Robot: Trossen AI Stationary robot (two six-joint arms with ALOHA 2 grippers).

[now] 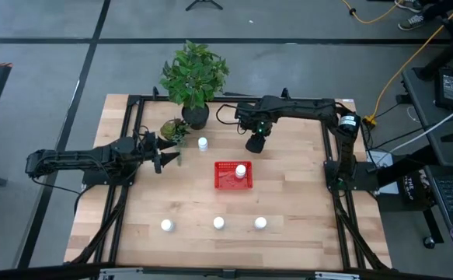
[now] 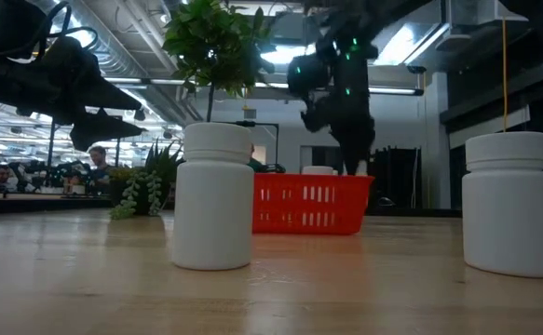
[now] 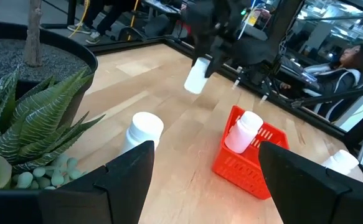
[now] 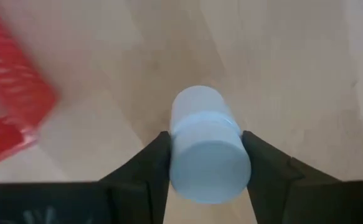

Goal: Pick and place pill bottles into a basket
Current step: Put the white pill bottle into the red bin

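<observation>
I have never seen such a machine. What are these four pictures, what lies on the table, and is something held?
This is a robot with two dark arms at a wooden table. One picture looks down from above, one looks level across the table top, and two come from cameras on the arms' wrists.

On the table stand a red basket with one pill bottle inside, a potted plant, a bottle beside the plant, and three bottles in the front row.

The right gripper, behind the basket, is closed on another white bottle. The left gripper is open and holds nothing, near the plant.
</observation>
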